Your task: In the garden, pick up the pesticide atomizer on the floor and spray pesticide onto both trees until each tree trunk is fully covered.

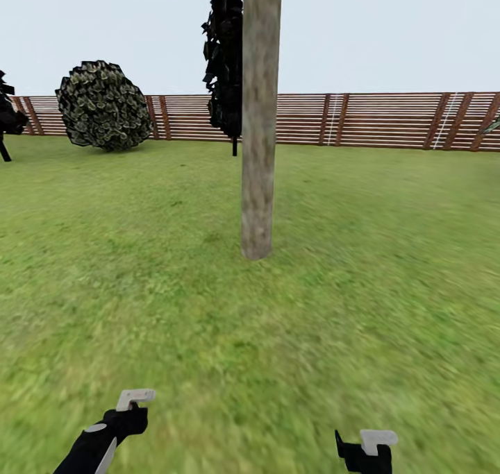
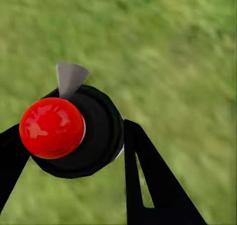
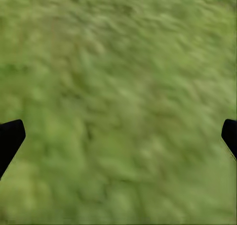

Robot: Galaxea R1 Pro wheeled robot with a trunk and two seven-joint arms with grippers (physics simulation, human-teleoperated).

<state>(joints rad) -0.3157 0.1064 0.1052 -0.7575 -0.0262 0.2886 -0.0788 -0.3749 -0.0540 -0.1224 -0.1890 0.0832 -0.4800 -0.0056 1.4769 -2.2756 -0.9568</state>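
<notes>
The pesticide atomizer [image 2: 98,131], a round black body with a red ball top and a grey nozzle, sits between the two black fingers of my left gripper [image 2: 71,131], which is shut on it over grass. In the head view the left gripper [image 1: 128,408] hangs low at the bottom left, well short of the tree. One tree trunk [image 1: 258,148], thick, grey-tan and mottled, rises straight ahead from the lawn. My right gripper [image 1: 368,450] is at the bottom right. Its fingers stand wide apart with only grass between them [image 3: 118,136]. No mist shows.
A black narrow tree [image 1: 222,57] stands behind the trunk. A round leafy shrub [image 1: 103,105] sits at the back left. The brown slat fence [image 1: 375,119] closes the far side. Open grass floor [image 1: 278,349] lies between me and the trunk.
</notes>
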